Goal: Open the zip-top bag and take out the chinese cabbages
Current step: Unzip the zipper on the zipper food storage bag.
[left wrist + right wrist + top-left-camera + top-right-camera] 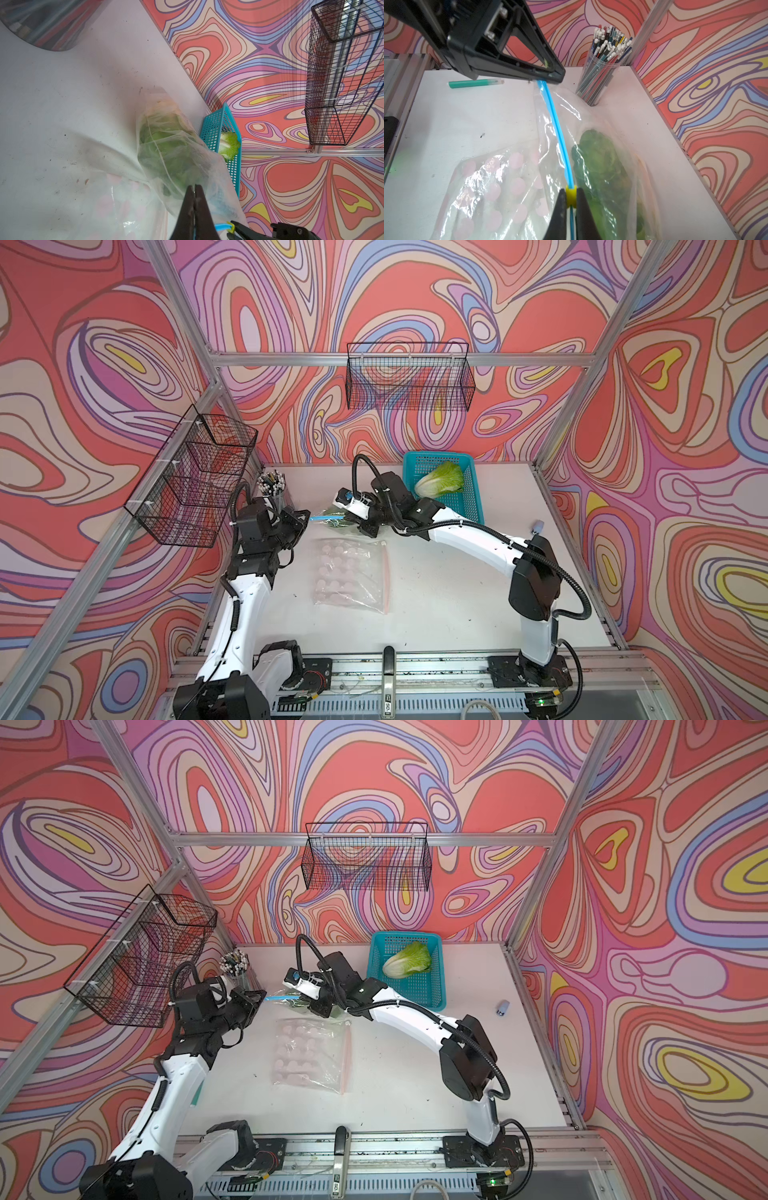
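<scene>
left gripper [195,194] clamped zip-top bag [591,116] corner | right gripper [571,199] pinched yellow slider [570,194] | blue track [554,124] spanned between both jaws | pencil cup [602,68] just beside left jaws

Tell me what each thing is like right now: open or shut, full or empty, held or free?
zip-top bag: stretched between both grippers, not yet emptied.
bagged cabbage: inside the zip-top bag.
left gripper: shut on the zip-top bag's end.
right gripper: shut on the yellow slider.
loose cabbage: lying in the teal basket.
spotted bag: lying flat, untouched.
pencil cup: upright, full of pencils.
</scene>
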Robot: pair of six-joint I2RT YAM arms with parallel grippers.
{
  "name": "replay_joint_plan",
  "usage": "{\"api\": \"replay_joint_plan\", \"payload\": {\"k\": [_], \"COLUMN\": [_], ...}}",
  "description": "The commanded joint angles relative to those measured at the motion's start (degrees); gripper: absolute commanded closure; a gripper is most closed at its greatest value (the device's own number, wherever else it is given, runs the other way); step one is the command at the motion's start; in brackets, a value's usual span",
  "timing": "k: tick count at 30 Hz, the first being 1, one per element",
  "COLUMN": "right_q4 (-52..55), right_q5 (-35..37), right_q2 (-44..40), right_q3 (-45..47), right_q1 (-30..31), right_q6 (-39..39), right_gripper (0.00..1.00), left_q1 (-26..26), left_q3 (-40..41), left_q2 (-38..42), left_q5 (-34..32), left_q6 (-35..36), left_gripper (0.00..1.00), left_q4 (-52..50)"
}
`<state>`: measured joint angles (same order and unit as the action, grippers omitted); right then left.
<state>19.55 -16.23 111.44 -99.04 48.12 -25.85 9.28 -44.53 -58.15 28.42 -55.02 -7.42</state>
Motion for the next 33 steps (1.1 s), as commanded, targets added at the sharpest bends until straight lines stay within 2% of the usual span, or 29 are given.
{"api": "replay_joint_plan", "payload": {"k": [1, 33], "right_q4": [1.2, 1.3], "right_q5": [3.9, 13.5], "right_q2": [-3.2, -13.1], "right_q3": [2.2, 12.6], "right_q1": [-2.0, -6.4], "right_q6": [-0.1, 0.6], "right_gripper": [1.00, 1.00], "left_q1": [1.7, 5.4], "left_q3": [-2.3, -2.9], "left_q2": [0.6, -0.5], "left_q5": [-4.0, -4.6], "left_q6": [1.3, 2.2], "left_gripper": [1.00, 1.00], "left_q4": [0.7, 0.6]}}
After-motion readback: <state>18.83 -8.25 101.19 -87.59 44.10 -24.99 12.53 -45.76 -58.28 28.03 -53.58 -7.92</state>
